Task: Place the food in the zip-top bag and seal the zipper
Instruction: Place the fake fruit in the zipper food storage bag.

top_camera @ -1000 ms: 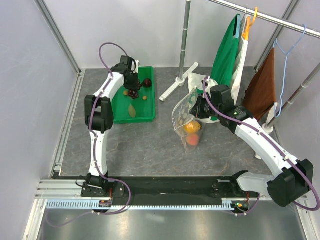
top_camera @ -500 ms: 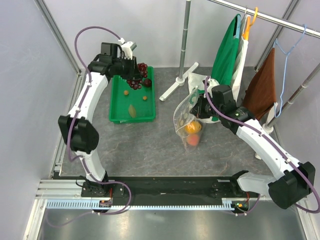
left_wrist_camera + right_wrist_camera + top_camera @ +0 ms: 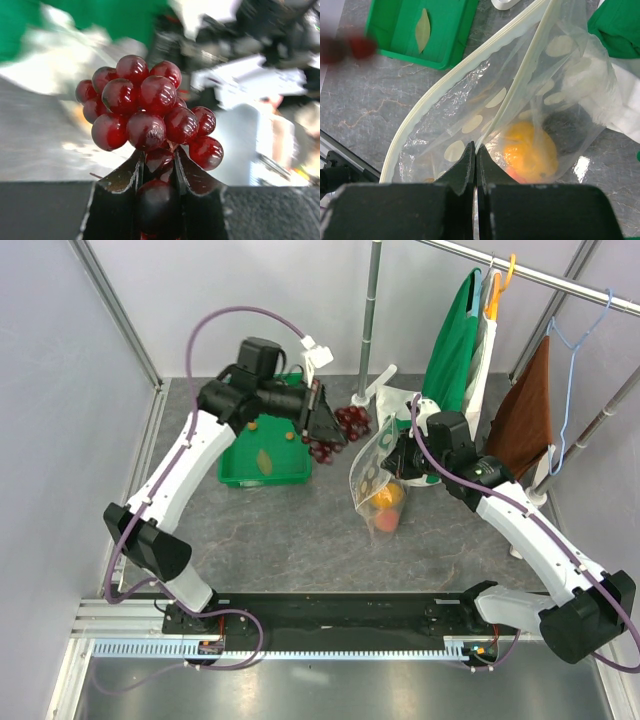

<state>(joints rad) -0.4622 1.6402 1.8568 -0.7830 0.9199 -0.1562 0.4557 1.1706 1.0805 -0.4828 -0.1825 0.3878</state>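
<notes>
My left gripper point(image 3: 333, 430) is shut on the dark purple grape bunch point(image 3: 346, 420), which it holds in the air just left of the zip-top bag point(image 3: 372, 472). In the left wrist view the grapes point(image 3: 145, 112) bulge above the fingertips point(image 3: 134, 167), one grape wedged between the jaws. My right gripper point(image 3: 476, 148) is shut on the bag's zipper point(image 3: 519, 85), holding the mouth open and the bag point(image 3: 470, 125) hanging. Inside lie the orange point(image 3: 532, 150) and, in the top view, the red-yellow peach point(image 3: 388, 519). A dark round shape point(image 3: 566, 122), blurred through the plastic, sits behind the orange.
The green tray point(image 3: 240, 468) lies at the back left with a leaf point(image 3: 264, 460) on it. A clothes rack pole point(image 3: 372, 310) and its white foot point(image 3: 385, 380) stand behind the bag. Green and white garments point(image 3: 455, 340) and a brown cloth point(image 3: 525, 410) hang at the right.
The left arm has lifted the grape bunch off the tray and swung it right, up to the bag's mouth. The right gripper has kept its hold on the bag.
</notes>
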